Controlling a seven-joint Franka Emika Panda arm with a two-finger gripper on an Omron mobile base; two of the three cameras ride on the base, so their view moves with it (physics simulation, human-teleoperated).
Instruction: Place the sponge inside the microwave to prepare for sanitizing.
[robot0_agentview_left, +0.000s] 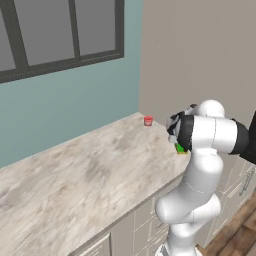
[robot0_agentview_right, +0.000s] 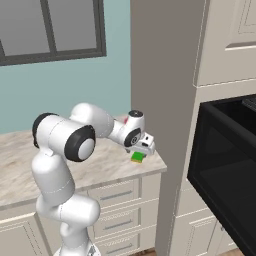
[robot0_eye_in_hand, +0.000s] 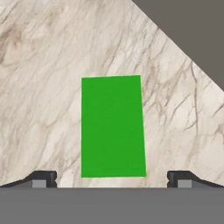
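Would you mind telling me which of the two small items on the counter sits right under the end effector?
The green sponge, lying flat between the open end effector's fingertips; the red cup stands farther back by the wall.

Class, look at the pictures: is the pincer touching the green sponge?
Apart. In the hand view the pincer has its two tips spread wide, with bare counter showing between each tip and the sponge.

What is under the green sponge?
The sponge lies flat on the marble counter, between the open gripper's fingertips in the hand view. Its underside and the counter patch beneath it are covered.
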